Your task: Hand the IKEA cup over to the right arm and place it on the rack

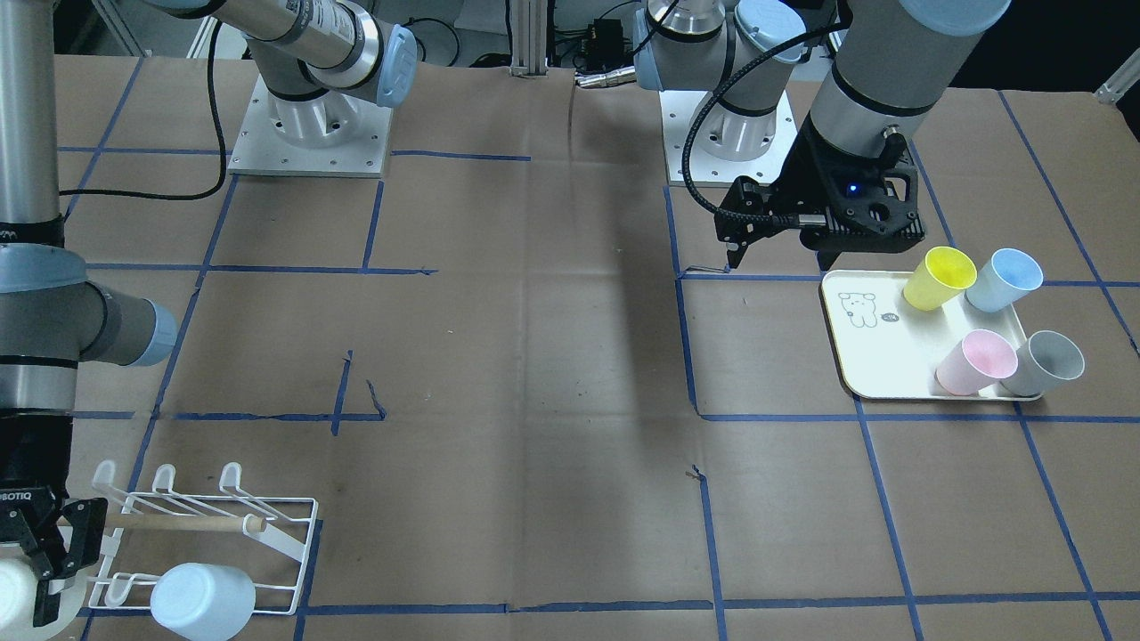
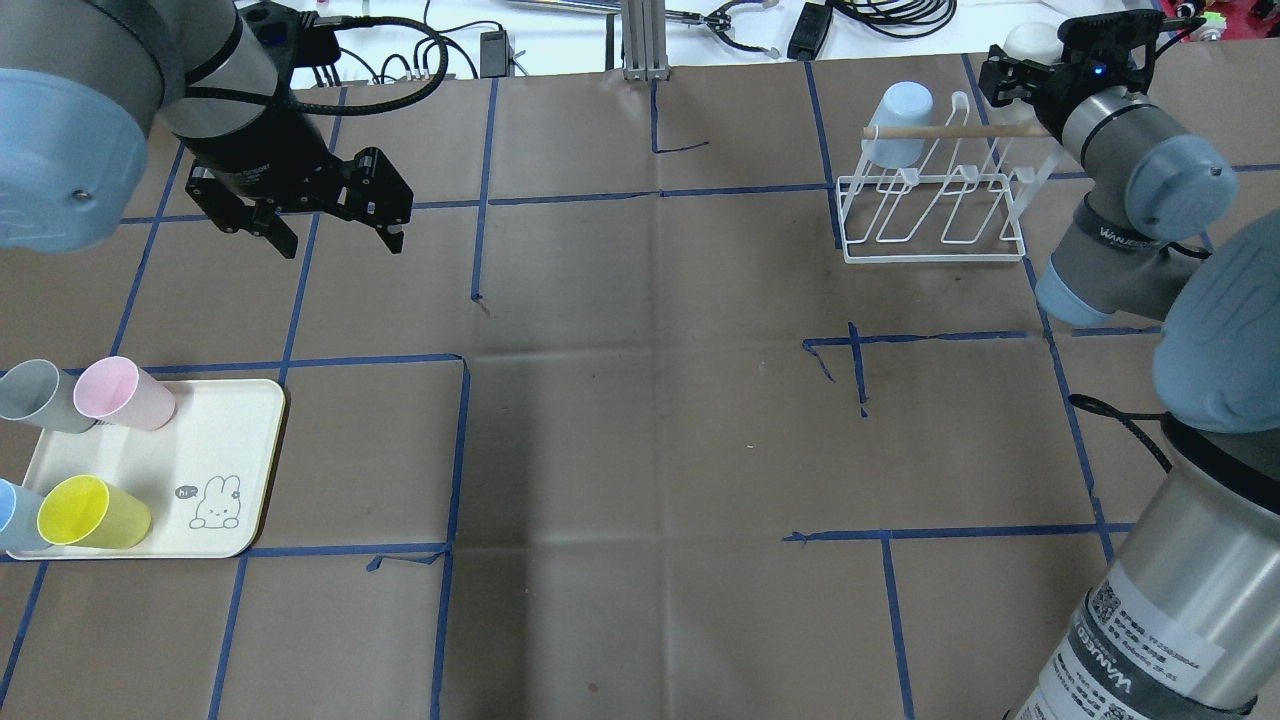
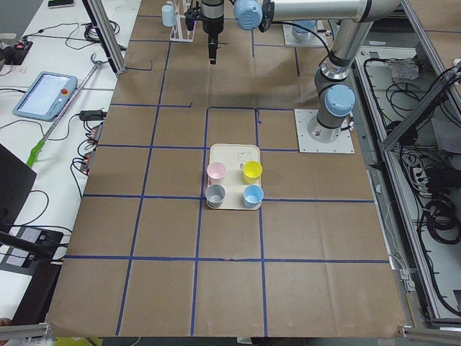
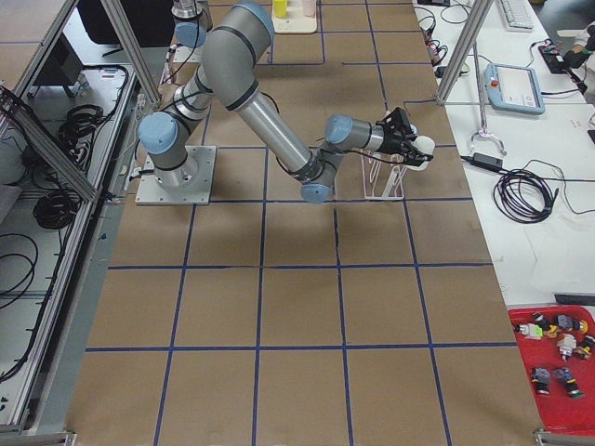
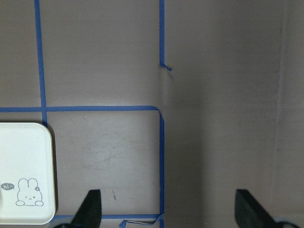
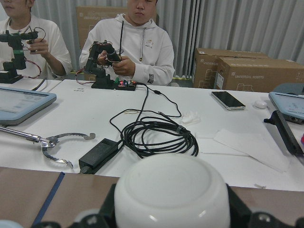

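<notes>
Over the table's left side, past the tray, the left end effector hangs open, while at the far right corner the right end effector clamps the white IKEA cup beside the rack, where a misjudged tilt could snag the dowel and spill it

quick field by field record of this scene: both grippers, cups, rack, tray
left gripper: jaws open, holding nothing, above the table beyond the tray
right gripper: shut on a white cup, beside the rack's end
rack: one pale blue cup upside down on an end prong
tray: grey cup, pink cup, blue cup, yellow cup, all upright
task status: white cup in the right gripper, not yet on a prong
</notes>
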Motion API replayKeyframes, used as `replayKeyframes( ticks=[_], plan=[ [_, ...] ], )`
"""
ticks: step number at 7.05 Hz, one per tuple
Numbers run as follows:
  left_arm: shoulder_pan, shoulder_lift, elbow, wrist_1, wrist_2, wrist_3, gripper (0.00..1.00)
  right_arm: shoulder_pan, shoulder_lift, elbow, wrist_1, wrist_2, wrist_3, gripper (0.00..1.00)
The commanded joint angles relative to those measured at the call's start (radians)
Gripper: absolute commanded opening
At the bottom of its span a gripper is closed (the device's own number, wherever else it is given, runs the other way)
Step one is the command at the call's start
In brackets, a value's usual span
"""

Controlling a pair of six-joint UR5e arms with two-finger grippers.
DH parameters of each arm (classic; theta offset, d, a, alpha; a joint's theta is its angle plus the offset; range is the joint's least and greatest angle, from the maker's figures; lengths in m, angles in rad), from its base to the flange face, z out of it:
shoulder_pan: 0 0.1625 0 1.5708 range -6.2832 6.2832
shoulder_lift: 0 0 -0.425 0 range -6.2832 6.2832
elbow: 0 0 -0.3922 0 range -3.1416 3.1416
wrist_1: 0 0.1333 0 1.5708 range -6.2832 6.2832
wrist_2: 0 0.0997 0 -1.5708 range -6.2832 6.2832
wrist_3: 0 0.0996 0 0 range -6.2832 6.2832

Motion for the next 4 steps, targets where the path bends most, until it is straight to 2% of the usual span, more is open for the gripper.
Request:
replayKeyframes(
  ticks=[1,4],
  plan=[
    [0.000,0.012,-0.006,0.001,0.002,-0.009,0.99,0.000,-0.001,0.003,-0.007,-0.001,-0.001,0.99],
    [0.000,0.012,-0.009,0.001,0.007,-0.009,1.00,0.000,-0.002,0.003,0.007,-0.004,-0.001,0.99]
  ],
)
